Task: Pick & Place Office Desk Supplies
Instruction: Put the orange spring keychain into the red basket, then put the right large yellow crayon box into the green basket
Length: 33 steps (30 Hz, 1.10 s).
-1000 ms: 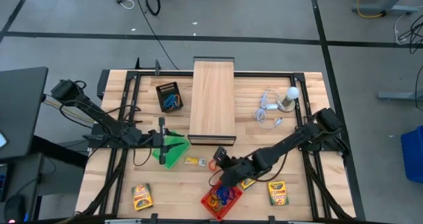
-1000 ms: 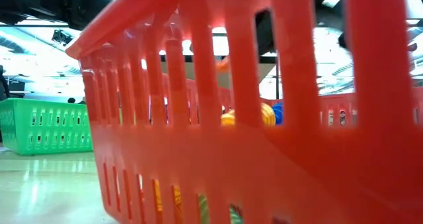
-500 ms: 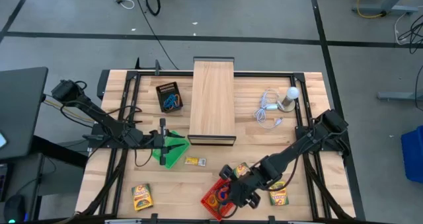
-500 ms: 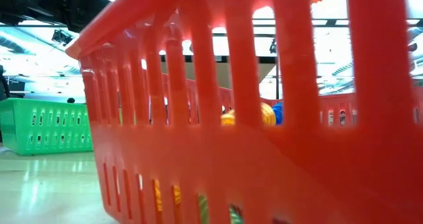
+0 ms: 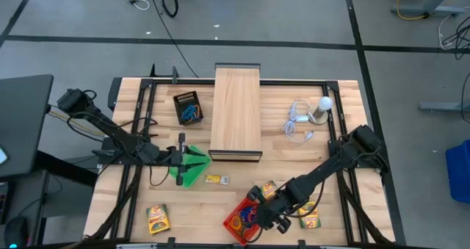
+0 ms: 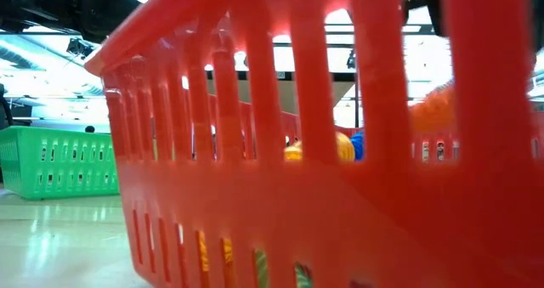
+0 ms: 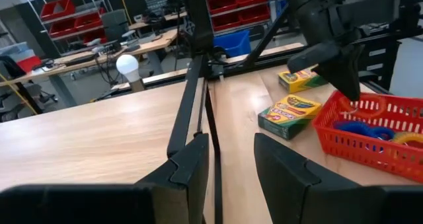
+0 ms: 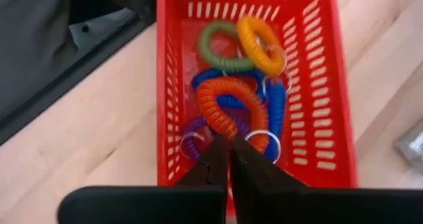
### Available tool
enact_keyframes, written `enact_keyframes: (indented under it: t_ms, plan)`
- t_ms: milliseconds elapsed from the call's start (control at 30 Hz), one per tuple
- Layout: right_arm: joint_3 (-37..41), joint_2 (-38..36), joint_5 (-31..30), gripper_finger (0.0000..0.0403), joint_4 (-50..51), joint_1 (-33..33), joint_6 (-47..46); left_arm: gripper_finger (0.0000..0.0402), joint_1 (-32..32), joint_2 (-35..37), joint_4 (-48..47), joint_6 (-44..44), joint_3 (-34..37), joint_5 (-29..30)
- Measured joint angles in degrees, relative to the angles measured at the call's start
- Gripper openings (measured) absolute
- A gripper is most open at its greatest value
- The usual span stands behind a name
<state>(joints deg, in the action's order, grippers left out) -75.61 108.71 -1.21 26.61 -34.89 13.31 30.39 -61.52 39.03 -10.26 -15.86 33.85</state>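
— Two pincers: what is the near one doing?
— Right pincer (image 8: 227, 159), pressed on an orange loop (image 8: 221, 108), hangs over the red basket (image 5: 233, 232), likely to drop it there.
— And the left pincer (image 5: 181, 155)?
— Half spread at the green basket (image 5: 192, 167), empty.

This is a robot lab or workshop. The wooden desk (image 5: 132, 205) stands on a grey floor (image 5: 279, 14) marked with dark tape lines (image 5: 220, 42), and loose cables (image 5: 170, 1) lie on that floor. The left wrist view looks into a big room with metal shelves (image 7: 228, 6) full of red bins (image 7: 56, 9), more work tables (image 7: 132, 32) and an office chair (image 7: 13, 75). Bright lights hang from the ceiling (image 6: 51, 67).
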Motion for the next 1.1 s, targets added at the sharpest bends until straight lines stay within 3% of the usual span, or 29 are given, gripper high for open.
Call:
enact_keyframes:
  t_ms: [567,900,1100]
  plan:
    - [0.0,0.0,-4.1,0.0161,-0.1,0.0,-4.2,0.0129,0.0,0.0,-0.1,1.1,0.0,-0.1]
    - [-2.1,-3.1,-11.4,0.0165,4.7,-4.0,-7.2,0.0129,0.0,0.0,-1.7,2.2,0.0,-0.1]
    - [-2.3,-3.6,-11.3,0.0165,12.4,-5.3,-18.8,0.0129,0.0,0.0,-1.8,2.2,0.0,0.0]
